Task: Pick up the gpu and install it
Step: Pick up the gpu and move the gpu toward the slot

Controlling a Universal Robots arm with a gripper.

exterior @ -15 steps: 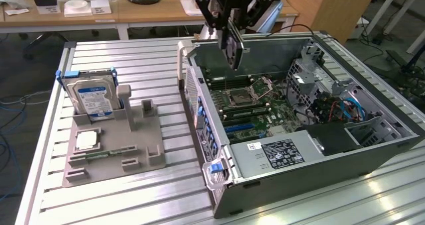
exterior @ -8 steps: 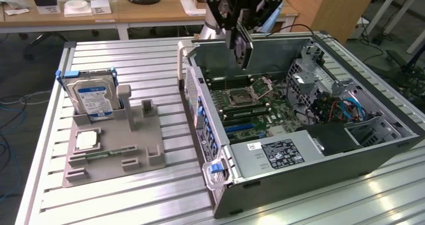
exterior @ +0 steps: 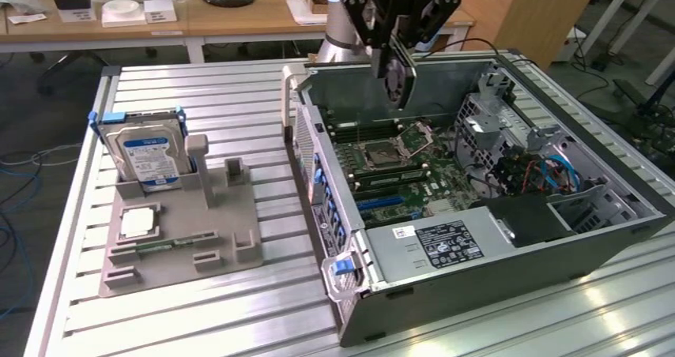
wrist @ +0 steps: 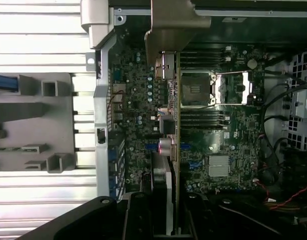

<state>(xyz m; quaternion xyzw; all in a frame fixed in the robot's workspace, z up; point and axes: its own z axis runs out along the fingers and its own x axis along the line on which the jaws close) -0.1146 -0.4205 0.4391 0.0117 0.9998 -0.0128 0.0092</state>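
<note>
Dark gpu hangs edge-down, clamped in the tool, above the motherboard; a slight tilt or sideways offset could jam it crookedly against that board.

Robotics lab bench set up for computer assembly.
A slotted aluminium table carries an open computer case and, at its nine o'clock, a grey parts fixture. At twelve o'clock a robot gripper grips the gpu, with wooden desks beyond.

The claw hides the gpu — its upper end.
</note>
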